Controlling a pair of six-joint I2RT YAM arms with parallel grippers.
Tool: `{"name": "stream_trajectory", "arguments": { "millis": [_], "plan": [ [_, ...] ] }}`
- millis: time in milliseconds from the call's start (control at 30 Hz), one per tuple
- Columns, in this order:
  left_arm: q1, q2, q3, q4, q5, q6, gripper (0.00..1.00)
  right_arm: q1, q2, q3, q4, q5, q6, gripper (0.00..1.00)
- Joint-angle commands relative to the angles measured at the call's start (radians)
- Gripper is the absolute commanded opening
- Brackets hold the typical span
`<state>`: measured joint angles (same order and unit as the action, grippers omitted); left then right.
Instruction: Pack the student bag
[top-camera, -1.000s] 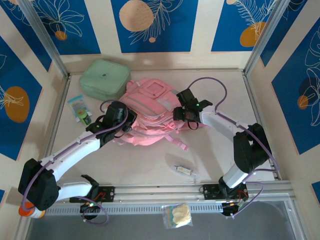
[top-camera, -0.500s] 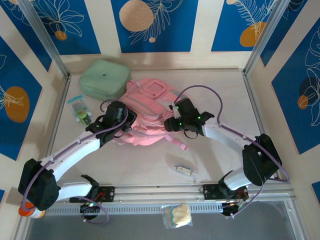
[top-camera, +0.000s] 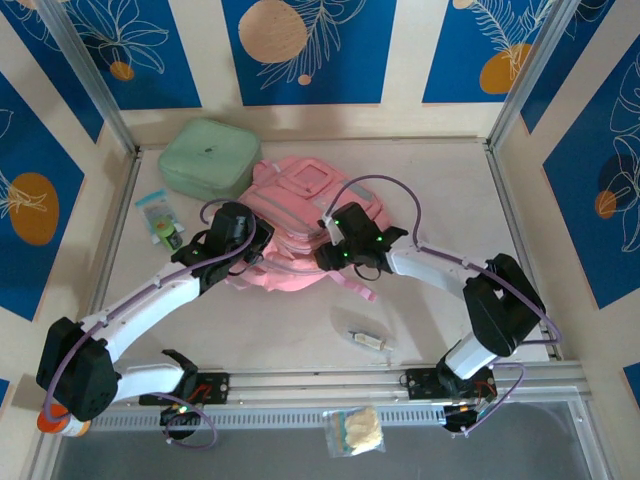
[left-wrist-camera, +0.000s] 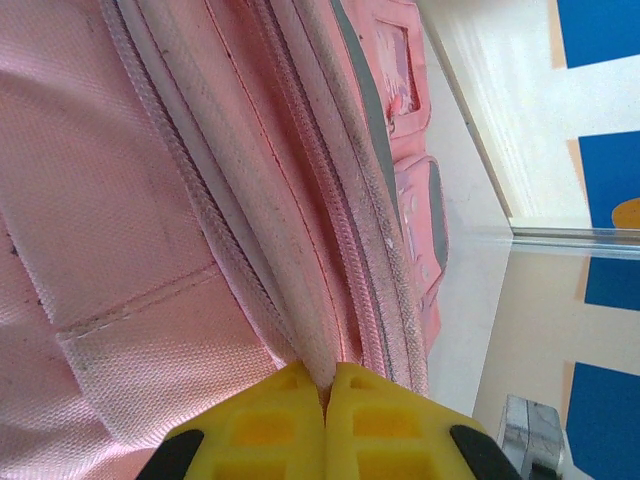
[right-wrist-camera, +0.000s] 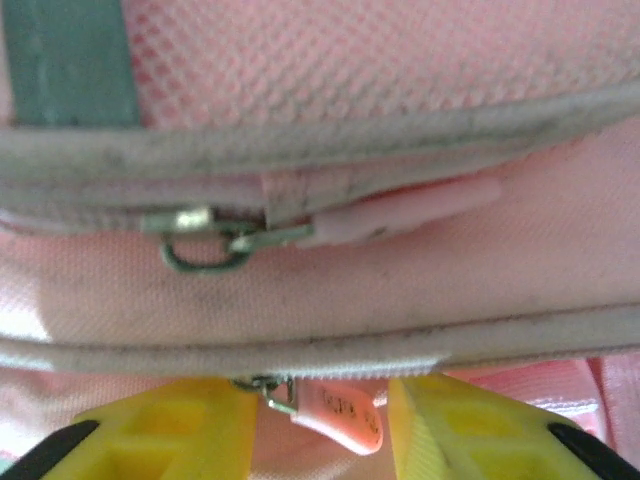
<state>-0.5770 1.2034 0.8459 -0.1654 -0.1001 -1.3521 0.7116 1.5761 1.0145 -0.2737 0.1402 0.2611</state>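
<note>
The student bag (top-camera: 300, 195), pink with grey-white panels, lies flat mid-table. My left gripper (top-camera: 252, 252) is at its near left edge; in the left wrist view its yellow fingers (left-wrist-camera: 270, 425) are shut (left-wrist-camera: 325, 388) on a pale pink piped seam (left-wrist-camera: 300, 320) of the bag (left-wrist-camera: 120, 180). My right gripper (top-camera: 325, 256) is at the bag's near middle edge. In the right wrist view its jaws stand apart (right-wrist-camera: 325, 412) around a pink zip pull tab (right-wrist-camera: 342, 420) that hangs between them untouched. A second zip pull (right-wrist-camera: 400, 212) lies higher on the bag (right-wrist-camera: 350, 60).
A mint-green square zip case (top-camera: 208, 158) touches the bag's far left corner. A small packet (top-camera: 158, 215) lies by the left wall. A clear pouch (top-camera: 365, 338) sits near the front rail, and another packet (top-camera: 355, 430) lies beyond the rail.
My right arm has swung left across the bag to its near edge, and its jaws have narrowed around the zip pull tab. The left arm has held still.
</note>
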Motion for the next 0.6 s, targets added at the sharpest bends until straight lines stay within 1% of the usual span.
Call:
{"name": "stream_trajectory", "arguments": {
  "millis": [0, 33, 133, 200, 300, 400, 500, 567],
  "plan": [
    [0.012, -0.033, 0.040, 0.098, 0.005, 0.016, 0.00, 0.005, 0.028, 0.059, -0.010, 0.085, -0.011, 0.35],
    [0.012, -0.034, 0.039, 0.099, 0.005, 0.017, 0.00, 0.003, 0.031, 0.063, -0.012, 0.099, -0.003, 0.32],
    [0.012, -0.034, 0.035, 0.097, 0.005, 0.018, 0.00, -0.001, 0.026, 0.068, -0.026, 0.134, 0.027, 0.20],
    [0.013, -0.037, 0.024, 0.102, 0.006, 0.021, 0.00, -0.006, 0.013, 0.065, -0.042, 0.166, 0.054, 0.16],
    [0.018, -0.049, -0.003, 0.123, 0.010, 0.014, 0.00, -0.034, -0.014, 0.046, -0.059, 0.145, 0.094, 0.12],
    [0.024, -0.059, -0.014, 0.117, 0.024, 0.020, 0.00, -0.089, -0.044, 0.037, -0.095, 0.122, 0.151, 0.09],
    [0.032, -0.068, -0.044, 0.130, 0.051, 0.024, 0.00, -0.152, -0.048, 0.052, -0.159, 0.135, 0.200, 0.05],
    [0.042, -0.078, -0.067, 0.132, 0.077, 0.027, 0.00, -0.186, -0.044, 0.052, -0.184, 0.173, 0.224, 0.03]
  ]
}}
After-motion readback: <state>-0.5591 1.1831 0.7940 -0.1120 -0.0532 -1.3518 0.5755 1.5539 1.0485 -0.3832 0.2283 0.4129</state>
